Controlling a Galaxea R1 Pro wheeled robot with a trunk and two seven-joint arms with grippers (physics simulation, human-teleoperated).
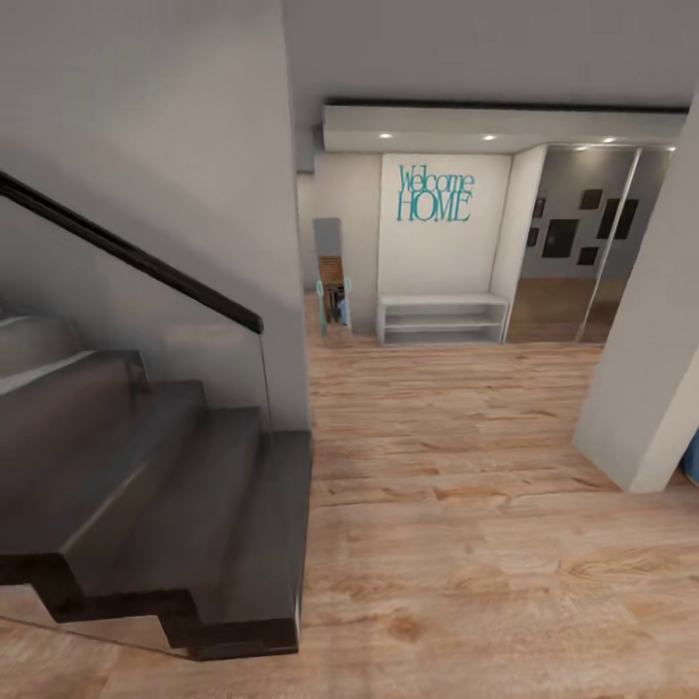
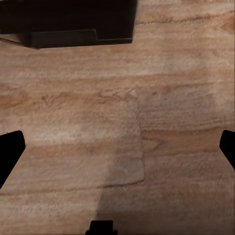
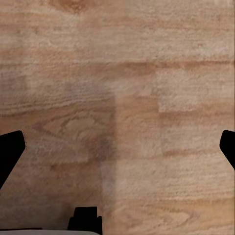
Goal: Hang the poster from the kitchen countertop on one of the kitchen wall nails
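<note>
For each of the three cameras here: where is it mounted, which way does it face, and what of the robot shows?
Head: on the robot's head, facing forward and down a hallway: stairs, Welcome HOME sign, shelf; no arms in frame.
Left wrist: by the left gripper, facing down at the wood floor; dark fingertips at both edges.
Right wrist: by the right gripper, likewise.
Shared: all three see the floor.

The robot is in a hallway with a wooden floor (image 1: 456, 544), next to dark stairs (image 1: 165, 485). Past the stairs, a far wall has blue "Welcome HOME" letters (image 1: 435, 193) above a low white shelf (image 1: 443, 318). Both wrist views look down on floor planks, and one also shows a dark stair edge (image 2: 68, 24).
</note>
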